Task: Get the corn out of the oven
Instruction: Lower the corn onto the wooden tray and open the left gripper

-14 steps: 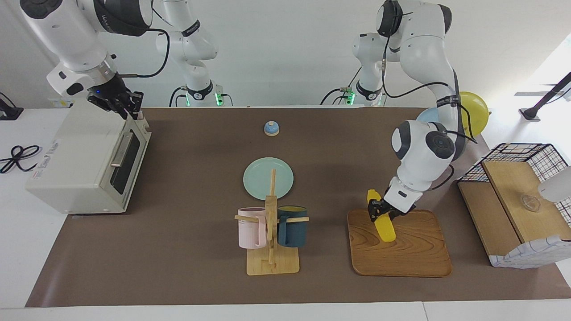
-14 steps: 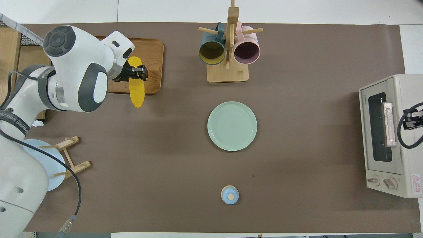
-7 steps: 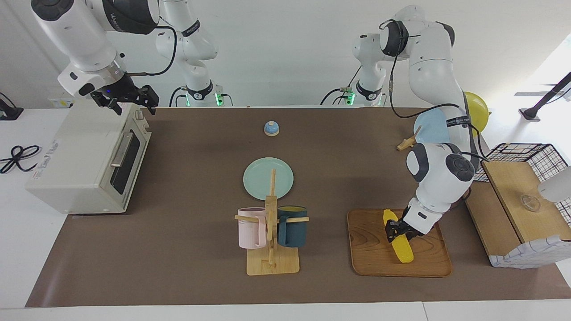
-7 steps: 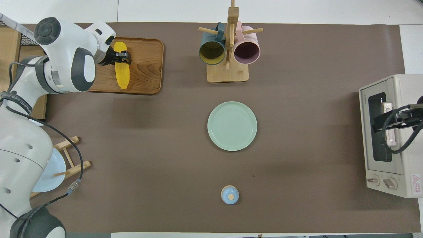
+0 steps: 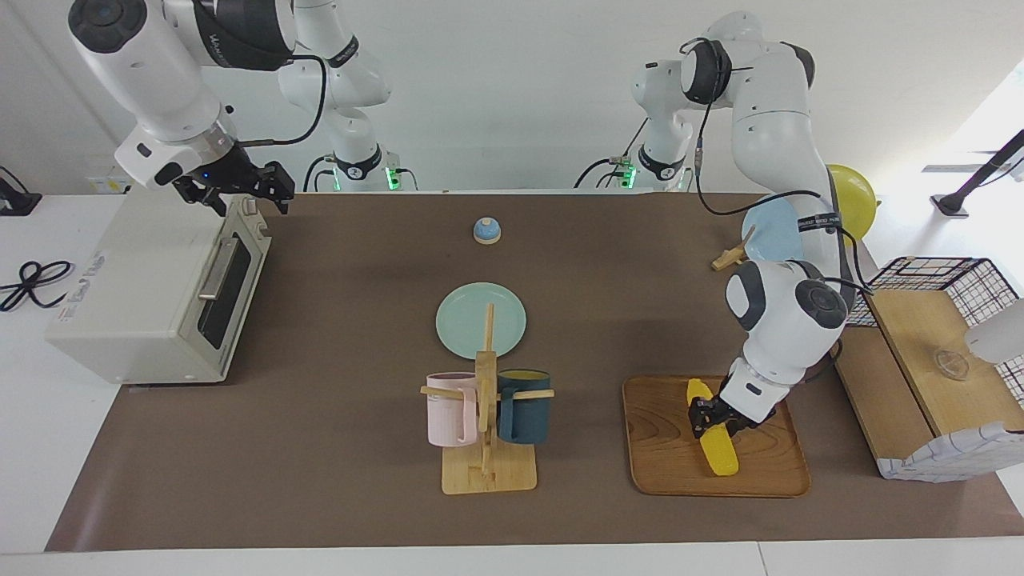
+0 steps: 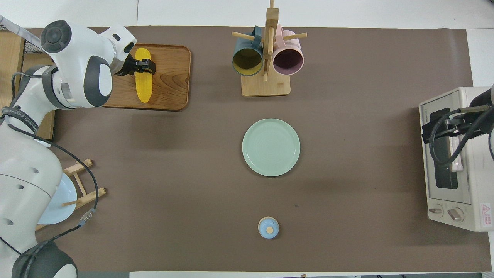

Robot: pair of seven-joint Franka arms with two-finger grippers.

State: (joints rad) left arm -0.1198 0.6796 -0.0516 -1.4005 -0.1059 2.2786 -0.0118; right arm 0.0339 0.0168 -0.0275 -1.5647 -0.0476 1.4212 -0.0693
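The yellow corn (image 5: 718, 450) lies slanted on the wooden tray (image 5: 760, 474) at the left arm's end of the table. It also shows in the overhead view (image 6: 143, 85), on the same tray (image 6: 171, 77). My left gripper (image 5: 707, 416) is opening around the corn's thicker end, low over the tray, and shows from above too (image 6: 142, 66). The cream-white oven (image 5: 136, 280) stands at the right arm's end with its dark glass door shut. My right gripper (image 5: 244, 192) hangs open and empty over the oven's top front edge, and from above (image 6: 438, 129) over the door.
A mug rack (image 5: 488, 416) with a pink and a dark blue mug stands mid-table. A green plate (image 5: 480, 320) and a small blue bell (image 5: 486, 230) lie nearer the robots. A wire-and-wood basket shelf (image 5: 928, 360) stands beside the tray. A blue plate (image 5: 768, 228) leans on a wooden stand.
My left gripper carried the corn from over the tray's near edge down onto the tray. My right gripper lifted off the oven's top edge and drifted toward the table's middle.
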